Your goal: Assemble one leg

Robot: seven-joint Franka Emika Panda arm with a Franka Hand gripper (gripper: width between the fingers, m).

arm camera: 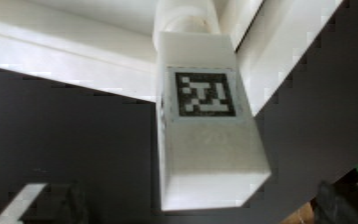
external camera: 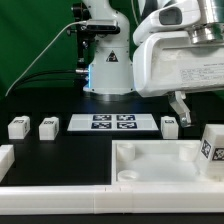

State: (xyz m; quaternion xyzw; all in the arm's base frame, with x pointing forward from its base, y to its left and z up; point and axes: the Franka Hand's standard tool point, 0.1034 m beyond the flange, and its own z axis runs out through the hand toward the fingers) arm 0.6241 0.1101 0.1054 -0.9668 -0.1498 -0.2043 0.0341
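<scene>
One leg (external camera: 212, 150), a white block with a black-and-white tag, stands upright at the right end of the large white tray-like piece (external camera: 150, 168). My gripper (external camera: 205, 118) hangs just above it. One light grey finger (external camera: 181, 108) shows to the exterior view's left of the leg's top and does not touch it. In the wrist view the leg (arm camera: 208, 120) runs from between my fingers down to the white piece (arm camera: 87, 60). My gripper (arm camera: 185, 205) looks open, with fingers (arm camera: 336, 195) standing off either side. Three more legs (external camera: 17, 127), (external camera: 47, 127), (external camera: 170, 126) lie on the black table.
The marker board (external camera: 112, 123) lies flat in the middle, in front of the arm's base (external camera: 105, 70). A white rim (external camera: 6, 156) shows at the exterior view's left edge. A green backdrop stands behind.
</scene>
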